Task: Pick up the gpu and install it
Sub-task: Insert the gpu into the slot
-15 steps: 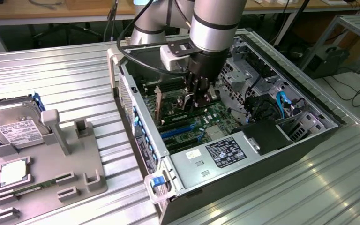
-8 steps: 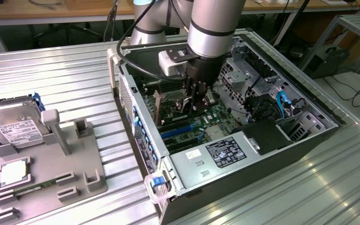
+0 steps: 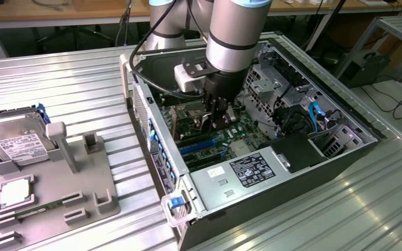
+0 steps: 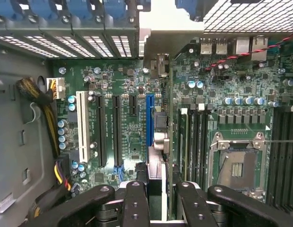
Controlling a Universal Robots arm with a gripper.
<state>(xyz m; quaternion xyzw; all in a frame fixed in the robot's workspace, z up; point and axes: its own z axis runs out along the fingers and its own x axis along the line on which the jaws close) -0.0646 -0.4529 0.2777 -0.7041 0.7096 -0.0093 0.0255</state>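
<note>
Arm (image 3: 232, 36) comes in from the far edge of the metal worktop (image 3: 82, 78) and points straight down into the open PC case (image 3: 341, 157). Gripper (image 3: 215, 119) is low inside the case, just above the motherboard (image 3: 211, 138).

Fingers (image 4: 136, 203) are narrow, clamped on the gpu (image 4: 161, 142). Card is held on edge, seen edge-on in the wrist view: pale bracket end toward the case's rear slot wall, board running along the blue expansion slot (image 4: 149, 120), right beside it. Can't tell if it is touching or seated in the slot.

In the case: white slot (image 4: 82, 127) and black slots next to the blue one, empty CPU socket (image 4: 238, 165) further along, yellow-black cable bundle (image 4: 42, 109) at the side wall, labelled power supply (image 3: 253, 170) at the case's near end.

Grey parts tray (image 3: 61, 193) sits at the worktop's edge on the exterior view's left, well apart from the case. It holds a silver hard drive (image 3: 12, 141) propped at its far end and a square chip (image 3: 16, 191) in a pocket nearer the front.
</note>
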